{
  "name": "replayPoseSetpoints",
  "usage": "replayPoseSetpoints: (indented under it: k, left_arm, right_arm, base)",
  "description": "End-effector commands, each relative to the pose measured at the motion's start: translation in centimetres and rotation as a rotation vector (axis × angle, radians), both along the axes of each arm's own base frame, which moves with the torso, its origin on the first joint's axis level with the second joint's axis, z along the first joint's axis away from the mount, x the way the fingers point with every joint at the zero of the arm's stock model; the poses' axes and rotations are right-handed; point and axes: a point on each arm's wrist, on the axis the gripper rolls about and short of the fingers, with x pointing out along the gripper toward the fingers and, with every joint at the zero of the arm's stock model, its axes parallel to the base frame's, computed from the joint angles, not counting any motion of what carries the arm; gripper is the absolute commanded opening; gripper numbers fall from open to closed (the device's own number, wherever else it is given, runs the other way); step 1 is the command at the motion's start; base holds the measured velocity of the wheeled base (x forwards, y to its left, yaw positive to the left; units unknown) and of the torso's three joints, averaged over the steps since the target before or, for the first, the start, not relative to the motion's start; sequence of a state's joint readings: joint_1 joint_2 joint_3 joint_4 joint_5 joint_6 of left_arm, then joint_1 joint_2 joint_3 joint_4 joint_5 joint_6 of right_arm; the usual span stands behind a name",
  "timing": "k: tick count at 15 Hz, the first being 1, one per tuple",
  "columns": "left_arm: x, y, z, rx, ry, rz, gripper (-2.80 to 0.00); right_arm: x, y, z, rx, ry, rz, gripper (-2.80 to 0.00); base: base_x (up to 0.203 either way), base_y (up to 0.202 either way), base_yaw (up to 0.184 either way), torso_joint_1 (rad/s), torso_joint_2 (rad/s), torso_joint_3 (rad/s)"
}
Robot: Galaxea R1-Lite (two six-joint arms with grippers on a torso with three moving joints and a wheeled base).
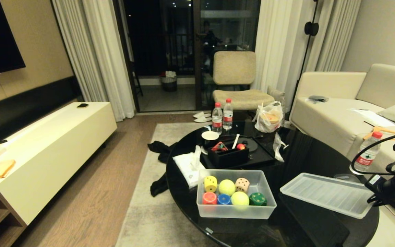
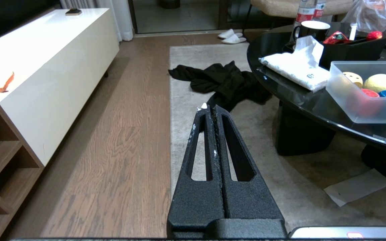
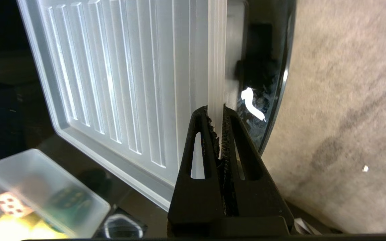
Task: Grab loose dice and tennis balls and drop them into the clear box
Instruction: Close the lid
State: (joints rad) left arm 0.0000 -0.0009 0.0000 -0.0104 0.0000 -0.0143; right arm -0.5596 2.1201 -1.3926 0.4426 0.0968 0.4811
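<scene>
I see my right gripper (image 3: pixel 217 112) at the right edge of the black tabletop (image 1: pixel 307 157), its fingers pinched on the rim of the ribbed lid (image 3: pixel 119 80). The lid lies beside the clear box (image 1: pixel 236 209), not on it. Inside the box are the dice (image 1: pixel 210 184) and two tennis balls (image 1: pixel 227 187). My left gripper (image 2: pixel 210 107) hangs over the rug (image 2: pixel 186 83), fingers closed on nothing.

Right gripper (image 3: pixel 217 112) at the robot's right, fingers pinched nearly together; left gripper (image 2: pixel 210 107) closed, pointing forward, nearly level.
</scene>
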Motion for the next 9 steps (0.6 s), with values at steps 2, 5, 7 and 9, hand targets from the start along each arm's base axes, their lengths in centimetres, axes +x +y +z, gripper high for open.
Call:
replayPoseSetpoints:
  k: [2,5,7,9]
  left_arm:
    - [0.0,0.0,-0.1,0.000,0.004,0.000,-2.80]
    - [0.0,0.0,-0.1,0.000,0.004,0.001,-2.80]
    - [0.0,0.0,-0.1,0.000,0.004,0.000,-2.80]
    - [0.0,0.0,-0.1,-0.001,0.004,0.000,-2.80]
  right_arm:
    - [-0.8,0.1,2.4,-0.026,-0.056,-0.010,-2.80]
    - [-1.5,0.1,4.1,-0.030,-0.111,-0.007,-2.80]
    - [-1.8,0.3,5.2,-0.047,-0.137,-0.008,-2.80]
    - [-2.4,0.4,6.5,-0.068,-0.169,-0.012,-2.80]
  base:
    - [0.000,0.000,0.000,0.000,0.00,0.000]
    - [0.000,0.000,0.000,0.000,0.00,0.000]
    - [0.000,0.000,0.000,0.000,0.00,0.000]
    - [0.000,0.000,0.000,0.000,0.00,0.000]
